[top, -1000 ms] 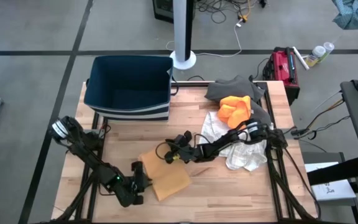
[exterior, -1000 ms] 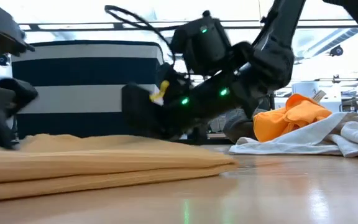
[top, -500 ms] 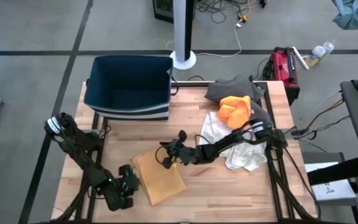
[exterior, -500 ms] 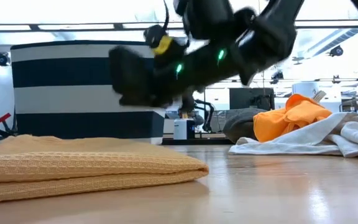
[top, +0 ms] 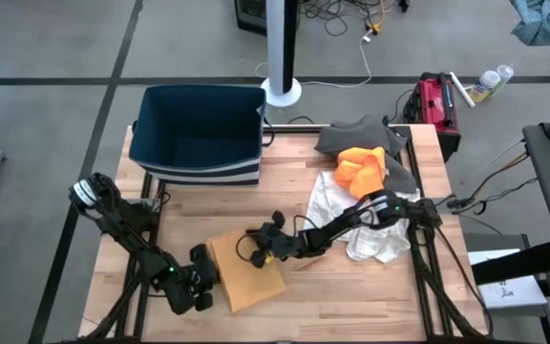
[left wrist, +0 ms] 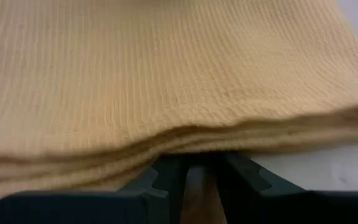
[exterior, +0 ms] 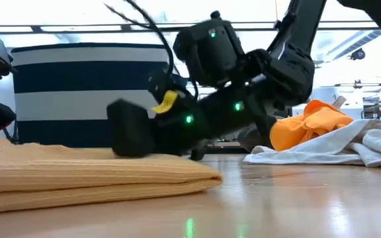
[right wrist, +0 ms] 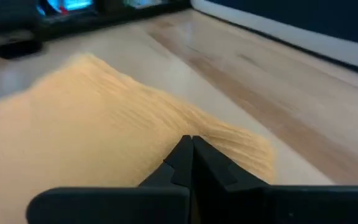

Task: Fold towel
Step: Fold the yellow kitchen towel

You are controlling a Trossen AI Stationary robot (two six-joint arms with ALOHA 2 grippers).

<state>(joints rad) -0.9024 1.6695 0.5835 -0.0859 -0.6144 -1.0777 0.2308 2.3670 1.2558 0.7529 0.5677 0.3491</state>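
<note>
towel (top: 246, 275) folded, near front desk edge | left pincer (top: 201, 283) part open against its edge, not gripping it | right pincer (top: 259, 247) shut, empty, pressing fold flat

A lab or workshop is showing here; a wooden table (top: 294, 182) is standing on grey concrete floor (top: 55, 57). Cables (top: 351, 19) are trailing past a white post (top: 281, 48); a red toolcase (top: 435, 100) is sitting nearby.

Bare counter (top: 285, 196) lies open beyond the right claw (top: 253, 250). Striped bin (top: 197, 134) blocks the far left; heaped cloths (top: 363, 205) obstruct passage behind its arm.
</note>
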